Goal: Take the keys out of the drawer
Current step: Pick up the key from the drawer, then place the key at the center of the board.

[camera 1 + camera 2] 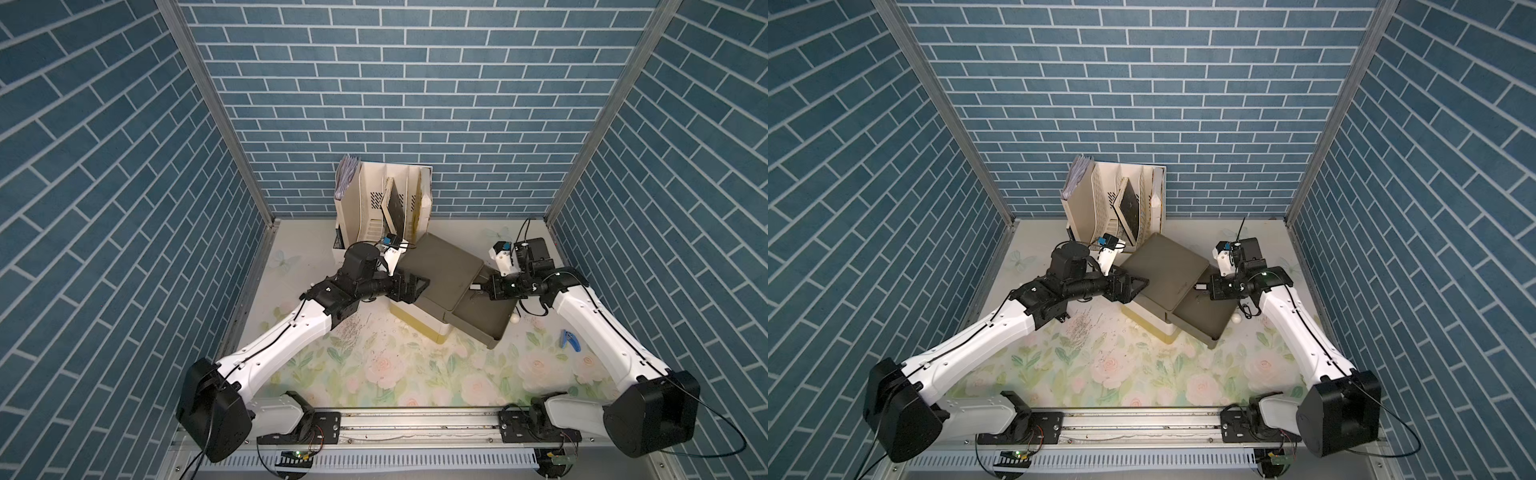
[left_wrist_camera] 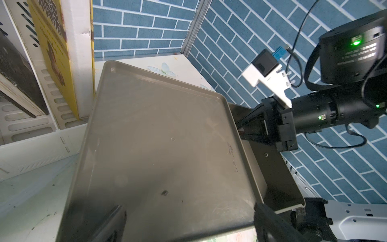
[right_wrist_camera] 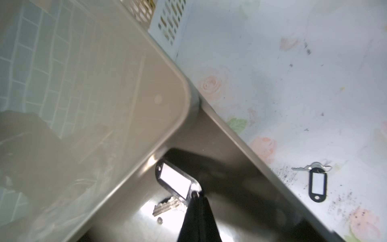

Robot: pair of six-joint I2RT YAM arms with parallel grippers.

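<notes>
Keys (image 3: 174, 181) on a black oblong tag with a white label sit in the open drawer (image 1: 484, 322), right of the desk's middle, close under the front lip of the cabinet (image 1: 440, 270). At far left the desk (image 1: 374, 365) runs bare to the side wall, and the file rack (image 1: 365, 208) stands at the back. The left end effector (image 1: 419, 289) is spread wide at the cabinet's left edge, its fingers over the flat top, holding nothing. The drawer juts from the cabinet toward the front right, with open floor on the near side of the tag and raised walls around it. The tag's long axis runs from the cabinet lip, where its free end points, to the right end effector (image 3: 196, 195), which is pressed together on the ring end. The key blades trail under the tag, above the drawer floor. Beyond the drawer's side wall a second tagged key (image 3: 317, 184) lies flat on the desk, well apart. A blue claw tool (image 1: 568, 338) lies further right, beside the right arm.
</notes>
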